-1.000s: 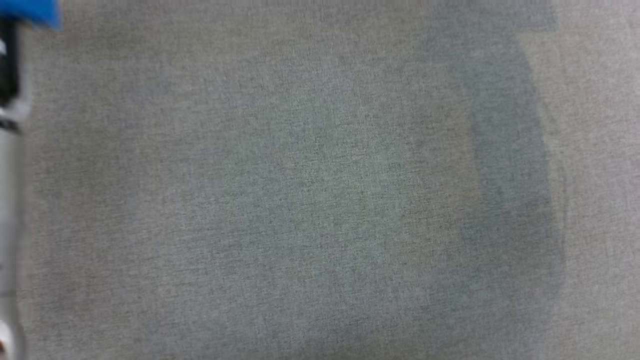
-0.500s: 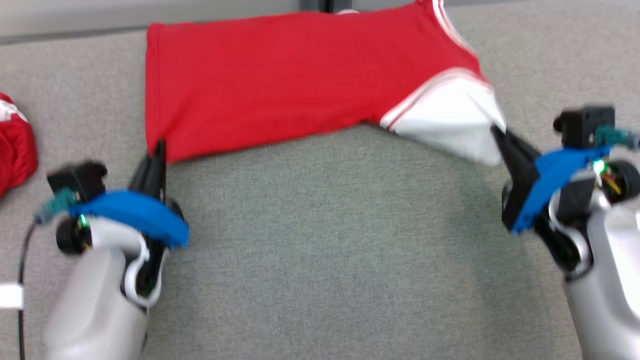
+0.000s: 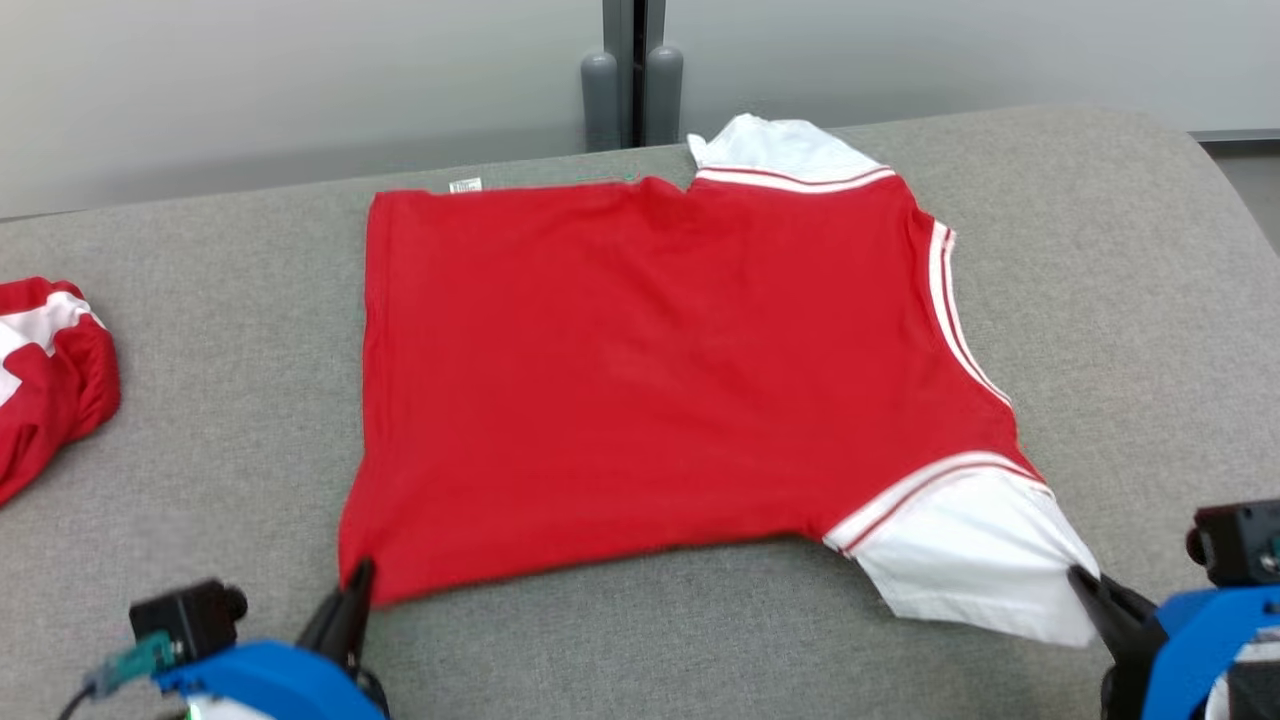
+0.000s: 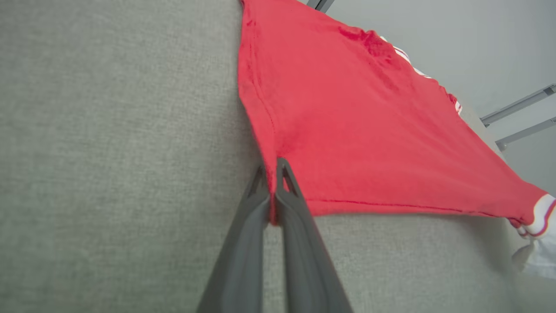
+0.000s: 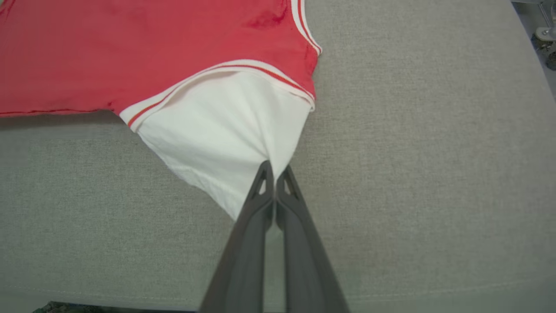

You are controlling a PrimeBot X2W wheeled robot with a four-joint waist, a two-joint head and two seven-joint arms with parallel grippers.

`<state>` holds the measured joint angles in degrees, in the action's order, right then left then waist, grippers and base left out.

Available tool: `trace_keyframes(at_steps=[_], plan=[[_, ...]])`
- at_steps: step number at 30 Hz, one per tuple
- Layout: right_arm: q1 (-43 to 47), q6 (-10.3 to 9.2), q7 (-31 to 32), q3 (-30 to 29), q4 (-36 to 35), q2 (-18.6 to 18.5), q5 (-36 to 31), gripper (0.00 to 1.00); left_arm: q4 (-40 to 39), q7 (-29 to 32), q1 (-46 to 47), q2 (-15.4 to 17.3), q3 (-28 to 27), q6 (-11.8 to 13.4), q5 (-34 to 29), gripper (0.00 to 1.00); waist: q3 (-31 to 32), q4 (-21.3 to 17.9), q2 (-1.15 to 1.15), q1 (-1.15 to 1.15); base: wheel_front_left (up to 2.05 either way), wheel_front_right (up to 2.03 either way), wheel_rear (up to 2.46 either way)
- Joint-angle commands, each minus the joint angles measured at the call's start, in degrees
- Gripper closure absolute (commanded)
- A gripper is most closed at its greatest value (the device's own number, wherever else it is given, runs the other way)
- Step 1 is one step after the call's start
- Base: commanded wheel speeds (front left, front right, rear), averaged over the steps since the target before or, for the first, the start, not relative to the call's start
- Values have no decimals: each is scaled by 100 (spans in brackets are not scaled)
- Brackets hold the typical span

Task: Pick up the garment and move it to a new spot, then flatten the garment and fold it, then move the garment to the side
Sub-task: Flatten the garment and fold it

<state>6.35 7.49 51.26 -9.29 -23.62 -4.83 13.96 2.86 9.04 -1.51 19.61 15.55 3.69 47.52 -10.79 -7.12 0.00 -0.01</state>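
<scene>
The garment [image 3: 650, 370] is a red shirt with white sleeves and striped trim, spread flat over the grey table [image 3: 200, 300]. My left gripper [image 3: 358, 580] is shut on its near left hem corner; in the left wrist view the left gripper [image 4: 273, 174] pinches the red garment [image 4: 356, 130] between its fingers. At the lower right, my right gripper [image 3: 1080, 580] is shut on the tip of the near white sleeve [image 3: 980, 560]. The right wrist view has the right gripper [image 5: 273, 174] clamping that white sleeve [image 5: 221, 134]. The far white sleeve [image 3: 770, 150] lies at the table's back edge.
A second red and white piece of clothing [image 3: 45, 370] is bunched at the table's left edge. Two grey posts [image 3: 625, 90] and a pale wall stand behind the table. Bare grey cloth surface runs along the front and right.
The head camera has tilted up, from bare table cloth to the whole shirt. Both grippers keep their hold on the shirt's near corners, and more of it now lies flat.
</scene>
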Motion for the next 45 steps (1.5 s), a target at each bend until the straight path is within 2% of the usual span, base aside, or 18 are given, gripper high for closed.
trace_keyframes(at_steps=[1,4,7,14,26,29,45], plan=[[130,1,64,-69,-132,54,2,100,-290,116,-260,51,-17,130,54,100,-12,0,0,1,0,0,0],[291,1,103,-228,-282,133,-64,100,-994,346,-764,154,-49,431,119,100,-51,18,0,1,0,0,0],[330,1,76,-341,-231,169,-100,100,-1476,488,-1045,131,6,589,178,100,-85,86,0,1,0,0,0],[-97,2,12,-297,-132,176,-116,100,-1643,592,-662,3,144,513,211,100,-122,263,0,1,0,0,0],[-1620,2,-271,-154,761,-159,-24,100,-595,544,661,-503,13,393,564,100,-334,360,0,1,0,0,0],[-2107,2,-452,-186,1235,-265,16,100,-1,443,1063,-650,2,343,550,100,-444,435,0,1,0,0,0],[-3274,2,-1194,-47,2623,-367,45,100,1207,205,1970,-892,92,119,464,100,-781,633,0,1,0,0,0]])
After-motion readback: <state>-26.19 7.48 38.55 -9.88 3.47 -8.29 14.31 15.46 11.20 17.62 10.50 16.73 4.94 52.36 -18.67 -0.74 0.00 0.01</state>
